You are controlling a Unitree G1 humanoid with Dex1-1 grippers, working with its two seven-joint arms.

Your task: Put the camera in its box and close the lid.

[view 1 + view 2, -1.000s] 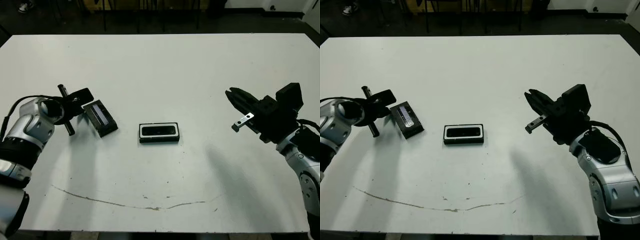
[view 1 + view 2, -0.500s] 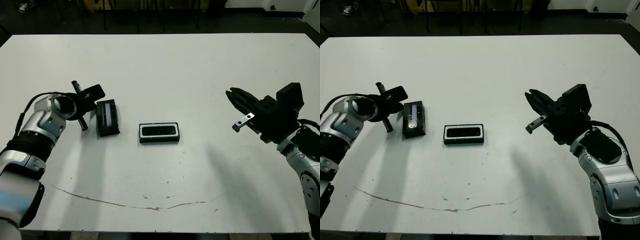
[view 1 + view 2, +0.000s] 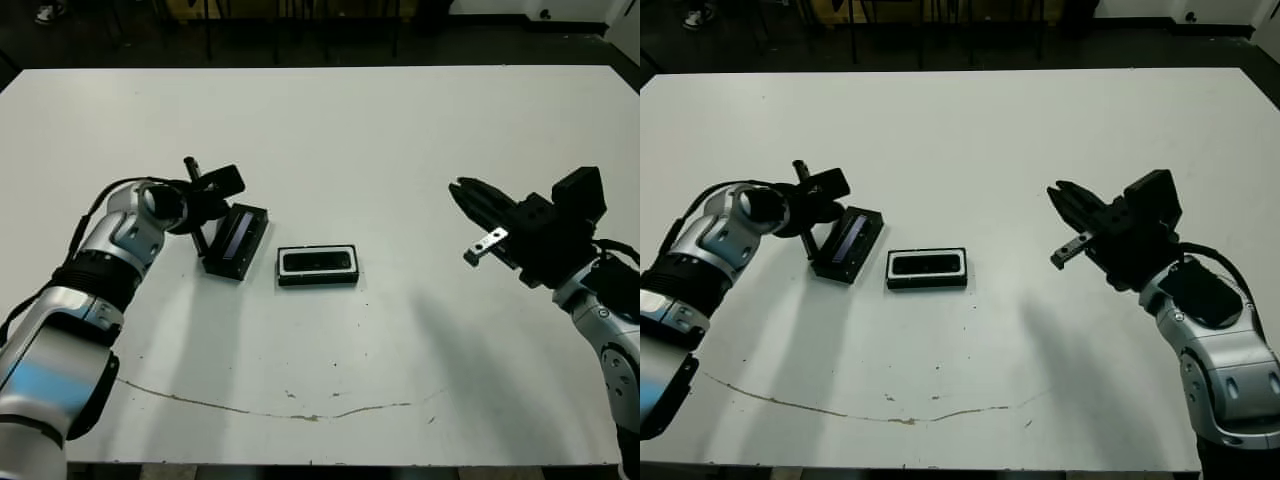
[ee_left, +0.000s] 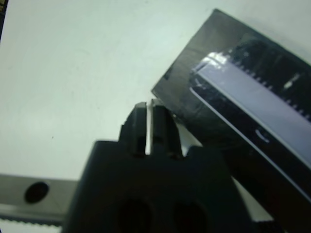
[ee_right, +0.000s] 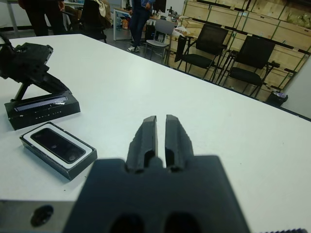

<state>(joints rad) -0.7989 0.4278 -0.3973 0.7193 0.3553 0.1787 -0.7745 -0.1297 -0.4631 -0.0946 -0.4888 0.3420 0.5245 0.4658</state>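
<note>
From the head views the camera (image 3: 318,262) lies in the box (image 3: 318,279) at mid-surface, the left hand (image 3: 205,190), fingers pressed together in its wrist view, nudging the lid (image 4: 252,121), which could skid away; the right hand (image 5: 160,136), nearly closed, hovers empty.

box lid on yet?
No. The box lies open with the camera in its white hollow; the lid sits apart beside the left gripper.

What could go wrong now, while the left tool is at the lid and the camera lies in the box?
1. The left tool is shut beside the lid, not gripping it; the lid may slide away.
2. The lid lies skewed near the box; a push could knock the box and shift the camera.
</note>
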